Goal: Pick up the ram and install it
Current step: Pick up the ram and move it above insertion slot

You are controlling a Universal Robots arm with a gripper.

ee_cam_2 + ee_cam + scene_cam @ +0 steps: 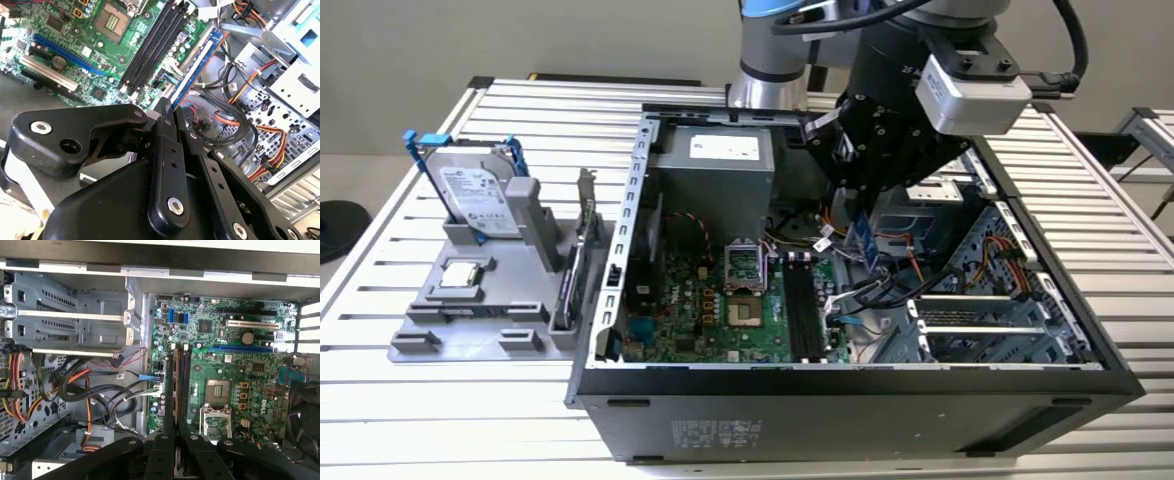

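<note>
Second wrist view: gripper [173,116] pinches the ram [196,61], apparently near the memory slots [151,44].

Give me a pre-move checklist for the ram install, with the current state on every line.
1. Grip on the ram: ok, the gripper is shut on the middle.
2. Length of the ram runs along the memory slots: ok in the first wrist view.
3. Empty slots: ok, none is populated.
4. Seating of the ram: not ok, it is held above the board.
5. Open slot latches: cannot tell.
6. Path free of cables: cannot tell; they lie beside the slots.
</note>
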